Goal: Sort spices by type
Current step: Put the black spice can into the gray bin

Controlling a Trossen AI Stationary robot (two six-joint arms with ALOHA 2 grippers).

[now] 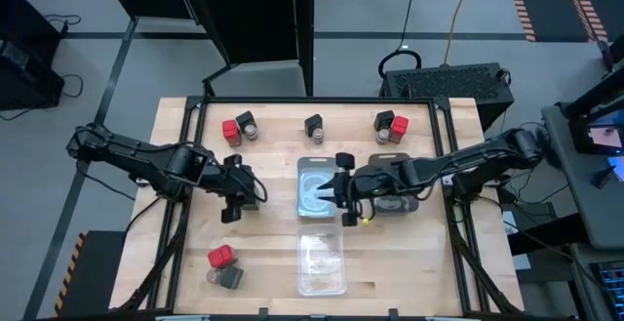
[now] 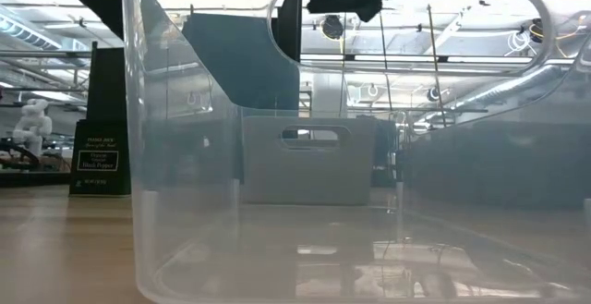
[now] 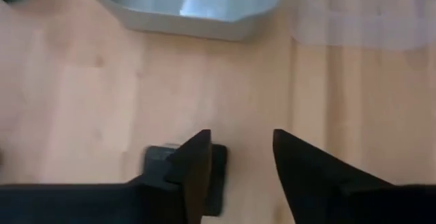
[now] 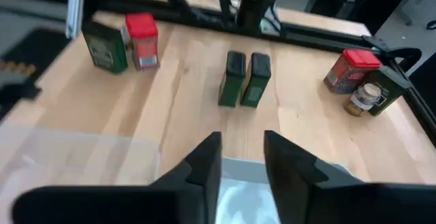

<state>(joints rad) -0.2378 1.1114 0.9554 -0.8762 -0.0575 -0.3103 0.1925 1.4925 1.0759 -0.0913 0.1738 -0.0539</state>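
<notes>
Now my left gripper [image 3: 238, 176] hangs with fingers parted, gripping nothing; black block [image 3: 204, 173] lies on the table below the fingers.

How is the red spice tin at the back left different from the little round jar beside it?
The red tin is boxy and red all over; the jar is round with a pale top. The red tin stands taller than the jar. Both stand upright, side by side.
</notes>
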